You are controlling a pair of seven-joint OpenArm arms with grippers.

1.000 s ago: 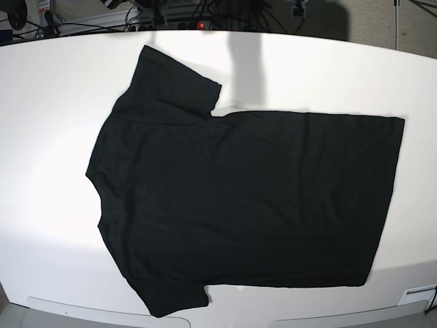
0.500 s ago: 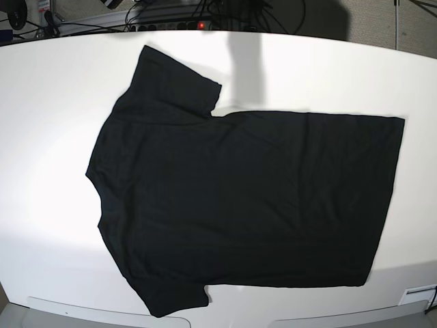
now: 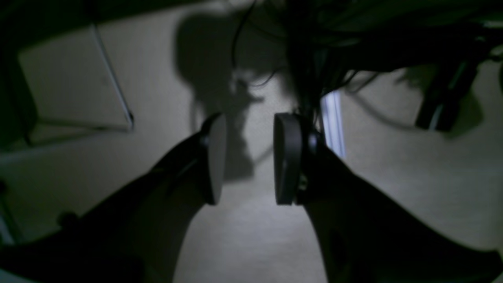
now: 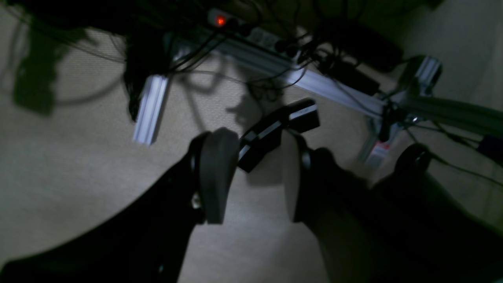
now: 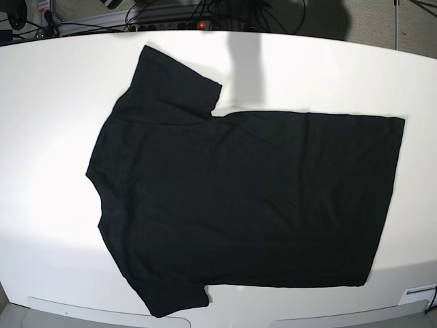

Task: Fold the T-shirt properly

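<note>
Both jaws stand parted with nothing between them: the left gripper [image 3: 248,159] and the right gripper [image 4: 255,177] hang over dim floor, away from the table. Only the base view shows the T-shirt [image 5: 246,198], spread flat on the white table [image 5: 48,123], plain side up, sleeves toward that view's left, hem to its right. The right wrist view shows a rail [image 4: 149,108], cables and a red light [image 4: 220,20].
</note>
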